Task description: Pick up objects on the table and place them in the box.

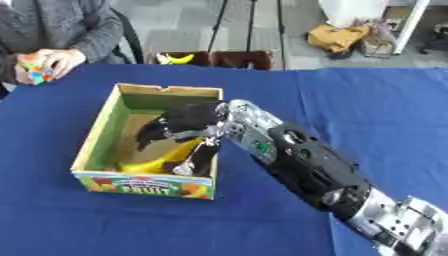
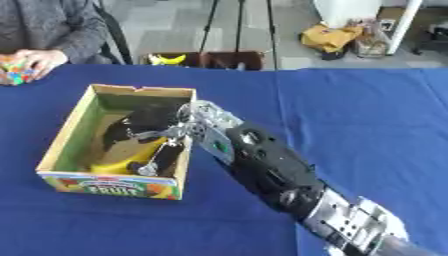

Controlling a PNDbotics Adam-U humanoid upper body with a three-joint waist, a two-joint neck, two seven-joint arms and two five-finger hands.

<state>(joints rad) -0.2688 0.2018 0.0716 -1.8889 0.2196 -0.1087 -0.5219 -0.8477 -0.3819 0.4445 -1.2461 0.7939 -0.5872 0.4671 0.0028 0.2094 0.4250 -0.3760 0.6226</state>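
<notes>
The surface [image 1: 367, 110] is covered w/ a blue cloth, seen wrinkled at the near edge. One cardboard box [image 1: 98, 131] w/ green inner walls and "FRUIT" printed on its front is set on it, left of centre, top open. The remaining cloth is seen to the right, with the black-and-silver right arm reaching across it.

A deep blue cloth-covered table [image 1: 350, 100] fills most of the frame. At centre left sits a tan cardboard box [image 1: 94, 135] with green inner walls and a multicoloured "FRUIT" front panel. Inside lies a yellow banana [image 1: 162, 161] under the black-and-silver right hand [image 1: 179, 125].
</notes>
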